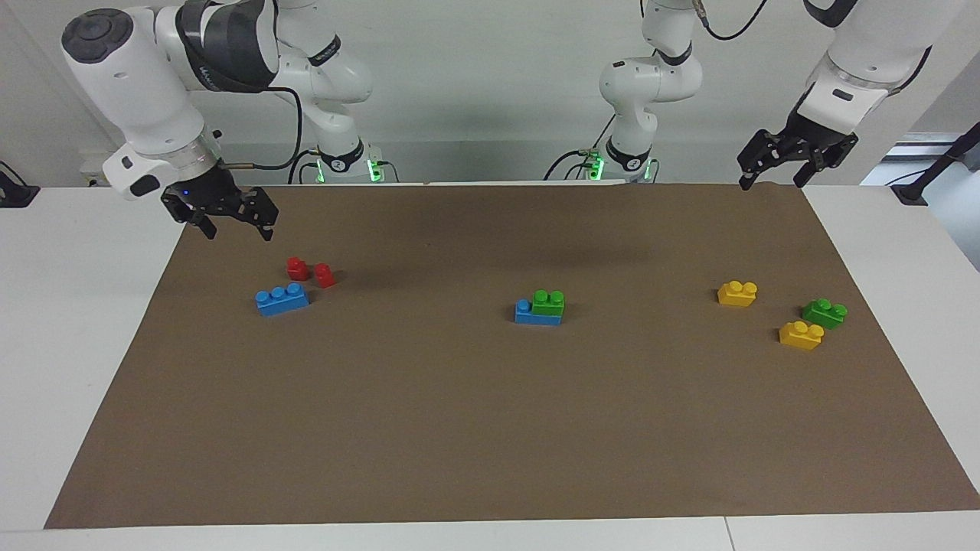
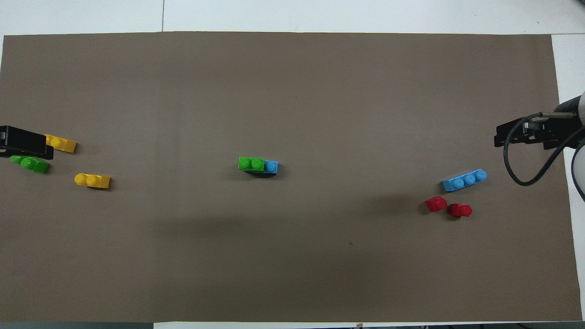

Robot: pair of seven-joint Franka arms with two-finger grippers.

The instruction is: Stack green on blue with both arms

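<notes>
A green brick [image 1: 548, 302] sits stacked on a light blue brick [image 1: 525, 313] at the middle of the brown mat; from overhead the green [image 2: 251, 163] covers all but one blue stud [image 2: 271, 167]. A second blue brick [image 1: 282, 298] lies alone toward the right arm's end. A second green brick [image 1: 824, 313] lies toward the left arm's end. My right gripper [image 1: 236, 228] hangs open over the mat's edge, beyond the red pieces and the lone blue brick, holding nothing. My left gripper [image 1: 772, 182] hangs open and empty over the mat's edge at its own end.
Two small red pieces [image 1: 297, 268] [image 1: 325, 275] lie beside the lone blue brick, nearer to the robots. Two yellow bricks [image 1: 737, 293] [image 1: 801, 334] flank the loose green one. The mat [image 1: 490, 444] covers most of the white table.
</notes>
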